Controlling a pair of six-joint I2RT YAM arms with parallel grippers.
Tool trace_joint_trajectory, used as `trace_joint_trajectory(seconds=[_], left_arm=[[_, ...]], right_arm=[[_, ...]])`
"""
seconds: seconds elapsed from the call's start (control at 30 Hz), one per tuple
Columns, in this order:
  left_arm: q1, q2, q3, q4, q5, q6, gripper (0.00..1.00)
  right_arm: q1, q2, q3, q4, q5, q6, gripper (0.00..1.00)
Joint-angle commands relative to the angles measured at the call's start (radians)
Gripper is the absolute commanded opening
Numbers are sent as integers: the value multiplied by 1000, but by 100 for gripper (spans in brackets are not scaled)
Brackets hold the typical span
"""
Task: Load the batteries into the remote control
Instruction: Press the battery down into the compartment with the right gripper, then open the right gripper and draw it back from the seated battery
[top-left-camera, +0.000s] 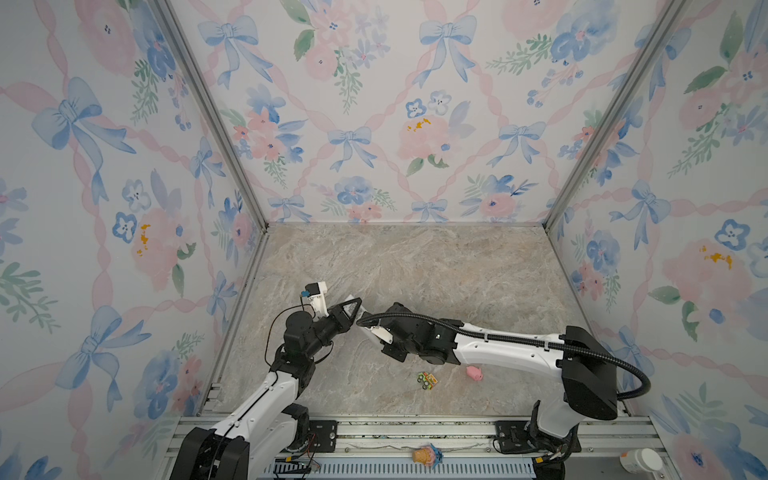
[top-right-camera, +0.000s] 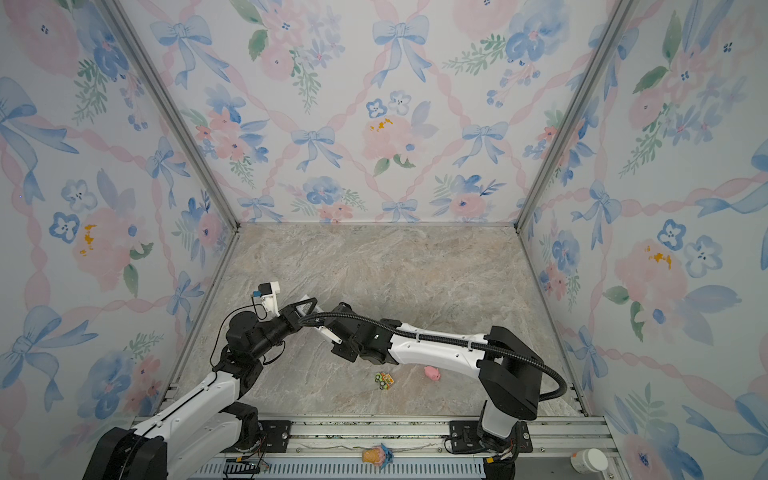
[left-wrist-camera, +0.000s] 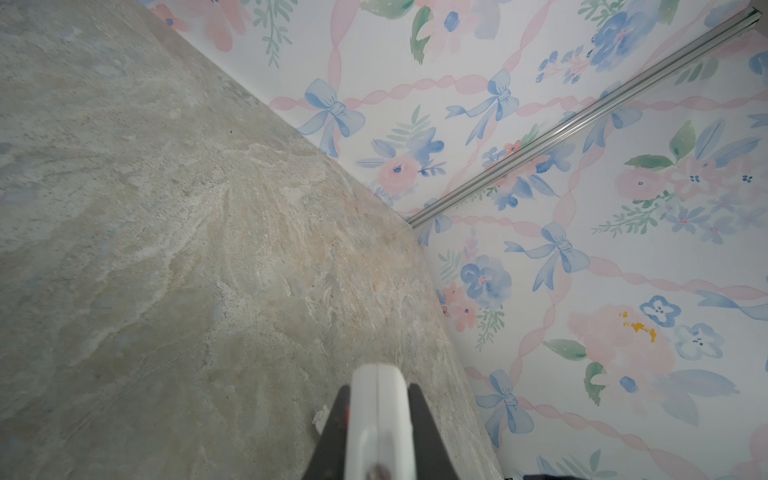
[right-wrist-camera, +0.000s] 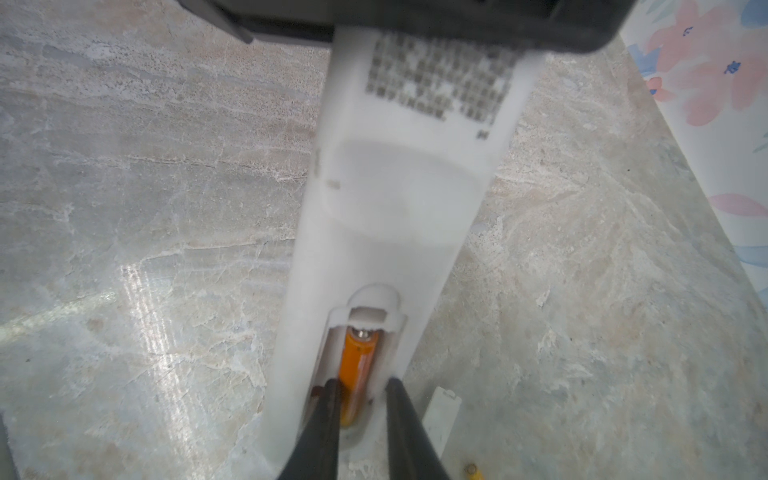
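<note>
Only illegible label (right-wrist-camera: 440, 79) on remote control (right-wrist-camera: 395, 216)

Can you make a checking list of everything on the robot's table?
Surface: marble-look tabletop.
Job's things: remote control, compartment open; battery lying inside; white cover lying beside it.
Clutter: toy car, pink pig.
Grippers: left gripper shut on the remote control; right gripper slightly open, astride the battery.
Cables: black hose along the right arm.
Surroundings: flowery wallpaper walls.
</note>
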Motion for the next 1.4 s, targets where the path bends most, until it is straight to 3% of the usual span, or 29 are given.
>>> trace_joint_trajectory(seconds=[0.0, 0.2, 0.4, 0.83, 1.13, 1.37], left_arm=[[-13, 8, 3, 54, 68, -12, 0], [-12, 64, 15, -63, -6, 100, 0], [-30, 131, 27, -106, -62, 169, 0], [-195, 188, 221, -424, -395, 325, 0], [-234, 160, 247, -438, -405, 335, 0], [-230, 157, 240, -382, -310, 336, 0]], right_arm=[[0, 11, -35, 21, -9, 39, 23], [-67, -66, -151, 105, -146, 145, 30], [-105, -48, -206, 191, -246, 211, 34], [-124, 40, -216, 282, -364, 293, 41], [-132, 26, -241, 313, -348, 302, 31], [-138, 39, -212, 290, -331, 240, 29]])
